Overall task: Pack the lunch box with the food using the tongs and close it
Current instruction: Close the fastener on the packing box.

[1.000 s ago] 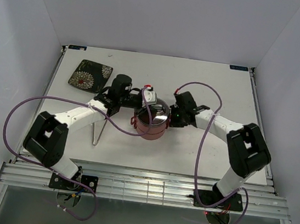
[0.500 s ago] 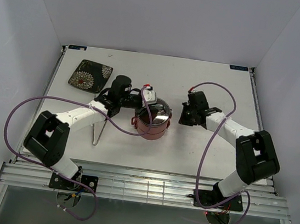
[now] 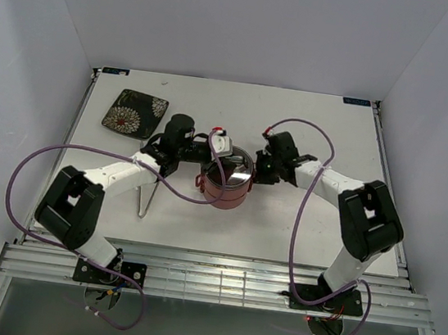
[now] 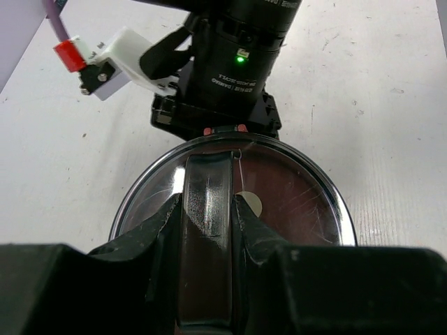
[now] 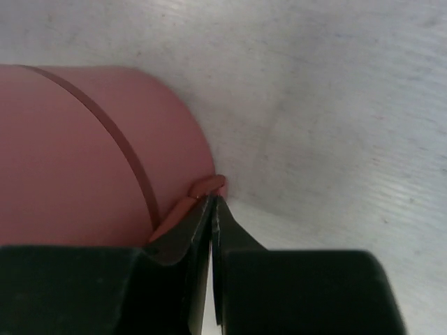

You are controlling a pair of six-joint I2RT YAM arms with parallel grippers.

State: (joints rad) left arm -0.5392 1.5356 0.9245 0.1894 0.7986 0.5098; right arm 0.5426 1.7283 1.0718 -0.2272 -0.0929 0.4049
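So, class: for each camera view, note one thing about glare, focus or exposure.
Top external: soft even light, one bright glare patch on the grey lid. Left wrist: the lid is sharp and mirror-like, the left gripper dark, underexposed. Right wrist: the red bowl wall is blurred; the shut right gripper is a black silhouette.

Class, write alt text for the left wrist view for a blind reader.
The left gripper clamps the strap handle on the round metal lunch box lid. Behind it, the right arm's black wrist shows a green light above a white table.
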